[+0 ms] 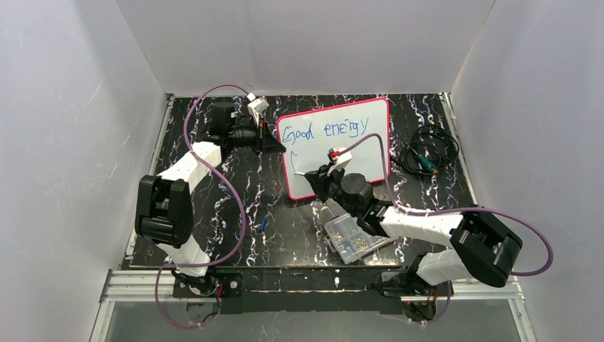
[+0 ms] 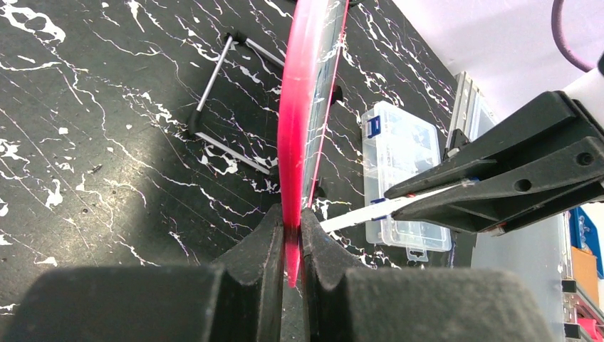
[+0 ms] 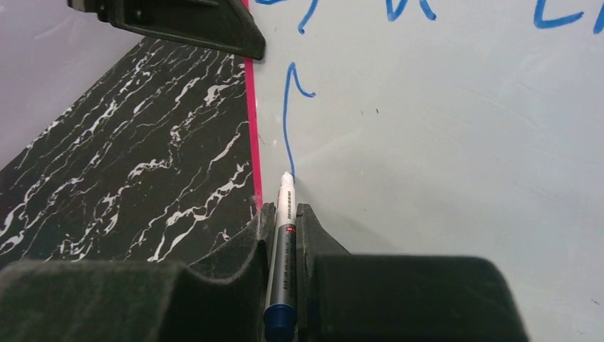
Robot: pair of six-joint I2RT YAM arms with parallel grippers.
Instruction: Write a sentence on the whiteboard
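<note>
The whiteboard point(image 1: 356, 153) with its pink-red frame stands tilted at the back middle of the black marbled table. Blue writing point(image 1: 324, 130) on its top line reads "Good energy". Below it a single curved blue stroke point(image 3: 286, 121) runs down near the left edge. My left gripper point(image 1: 279, 147) is shut on the board's left frame edge point(image 2: 299, 107), which is pinched between its fingers point(image 2: 267, 242). My right gripper point(image 3: 285, 214) is shut on a grey and white marker point(image 3: 283, 242). The marker's tip touches the board at the stroke's lower end.
A clear compartmented parts box point(image 1: 354, 239) lies under the right arm near the front. A coil of dark cables point(image 1: 427, 157) sits at the right of the board. A small blue piece point(image 1: 263, 224) lies on the table left of the box. White walls enclose the table.
</note>
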